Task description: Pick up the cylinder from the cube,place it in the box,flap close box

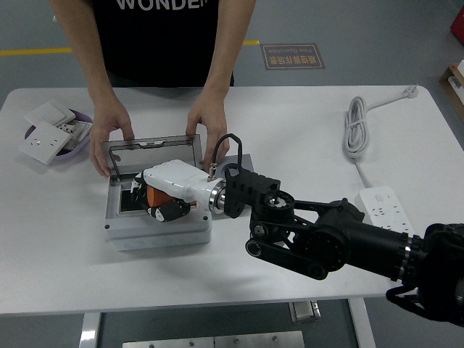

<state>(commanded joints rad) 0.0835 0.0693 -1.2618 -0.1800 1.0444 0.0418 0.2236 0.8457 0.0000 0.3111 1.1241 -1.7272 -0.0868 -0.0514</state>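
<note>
A grey box [156, 230] stands on the white table at centre left, its clear lid [152, 154] held upright. My right hand [161, 200], white with black fingertips, reaches from the right into the box's opening. Its fingers are curled around an orange cylinder [154, 196], which sits low inside the box. A person at the far side holds the lid with both hands, one hand [110, 134] at its left end and the other hand [208, 127] at its right end. A grey cube is mostly hidden behind my wrist. My left hand is out of view.
A purple bowl [80, 144] with white socket plates [43, 140] stands at far left. A coiled white cable [355, 127] and a white power strip [384, 214] lie at right. My black right arm [333, 243] spans the front right of the table.
</note>
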